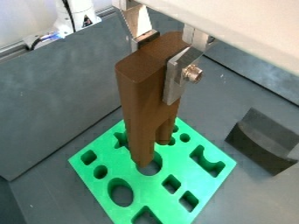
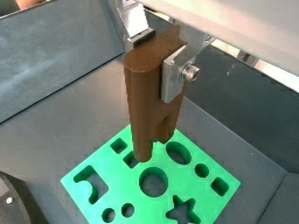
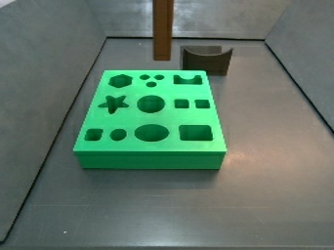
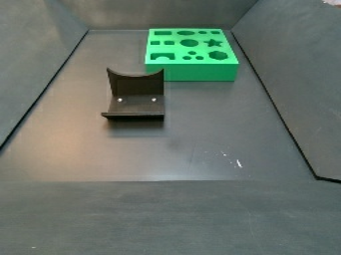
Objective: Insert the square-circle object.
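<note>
bar: square-circle object (image 1: 147, 105), tall narrow brown wood-coloured piece, plain flat faces, squared top edge; also in the other wrist picture (image 2: 149, 101) and a side view (image 3: 163, 27), where its top runs out of frame. Two legs at the lower end discernible.
bar pose: upright, hanging above the block; lower end near the holes in both wrist views. The tip neither touches the block nor has entered a hole.
gripper: gripper (image 1: 163, 59) pinching the bar near its top; one silver finger (image 1: 177, 72) flat against a side face, with a bolt head on it. Opposite finger partly hidden behind the bar. Same grip visible here (image 2: 158, 61).
block: green block (image 3: 150, 122) flat on the dark floor (image 3: 261, 186), top face cut with holes: star, hexagon, circles, squares, notch. Seen near the far wall in a side view (image 4: 192, 53).
fixture: dark bracket (image 4: 134, 97) on its base plate, standing on the floor, well apart from the block there; behind the block's far corner in a side view (image 3: 206, 60).
</note>
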